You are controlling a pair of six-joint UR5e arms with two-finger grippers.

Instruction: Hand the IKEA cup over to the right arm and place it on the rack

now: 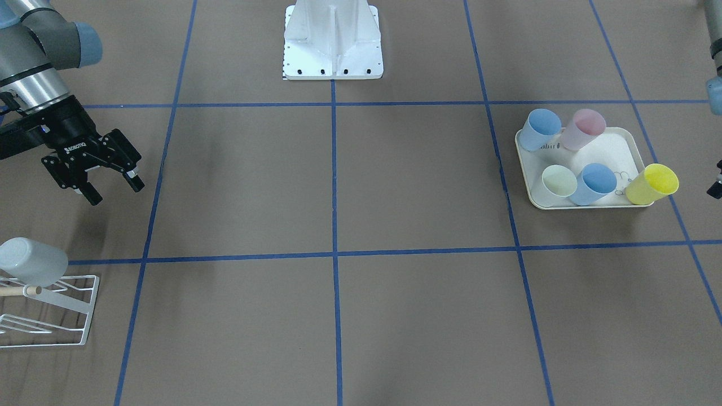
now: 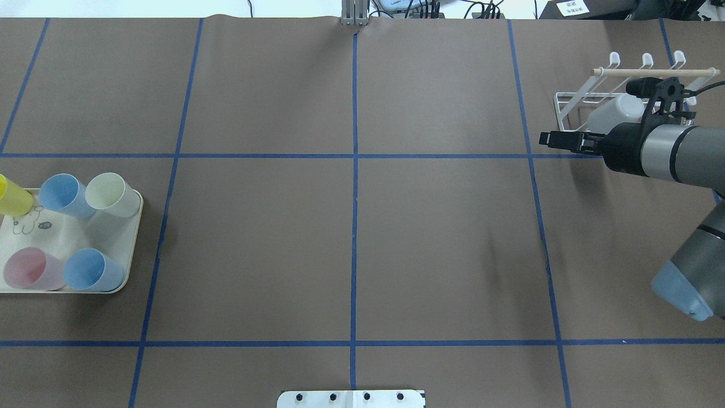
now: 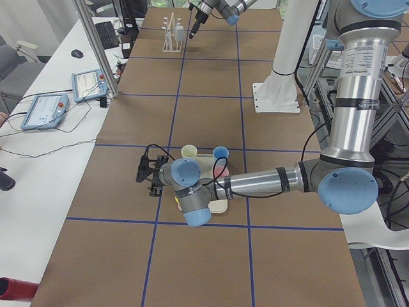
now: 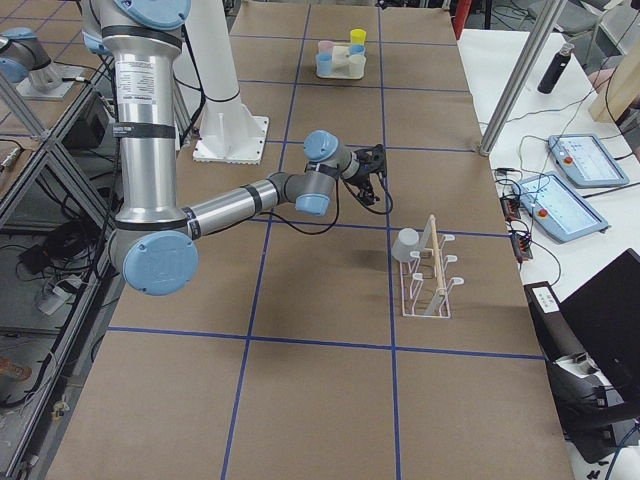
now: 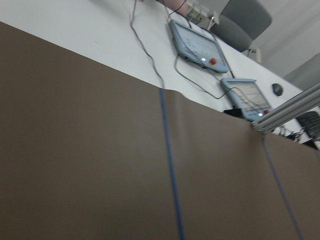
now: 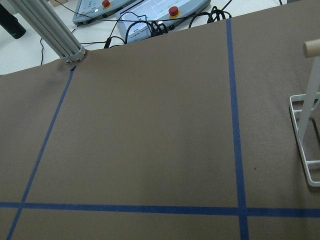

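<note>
Cup, pale grey plastic tumbler point(image 1: 31, 260): sits tilted on the rack's upturned prongs, off to the side of the right gripper's jaws and farther from the robot than they are, clear of both fingers.

Rack, small white wire frame with a pale wooden rod through it point(image 1: 62, 307): stands on the table just beyond the right jaws, on the same side as the cup, not touching them.

Right gripper, black two-finger unit on the silver-grey right arm point(image 1: 110, 180): jaws spread apart, nothing between them, raised above the brown table cover marked with blue tape lines point(image 1: 254, 180).

Left gripper, black unit on the near arm in the left side view point(image 3: 148, 174): low over the table; its jaws are spread apart.

Tray, cream rectangular with a rabbit print point(image 1: 564, 206): just beside the left jaws, well apart from the right ones. It carries two blue cups point(image 1: 540, 128), a pink cup point(image 1: 584, 128) and a pale green cup point(image 1: 559, 180), mouths up.

Yellow cup point(image 1: 654, 183): at the tray's corner; whether it is on the tray or beside it is unclear.
</note>
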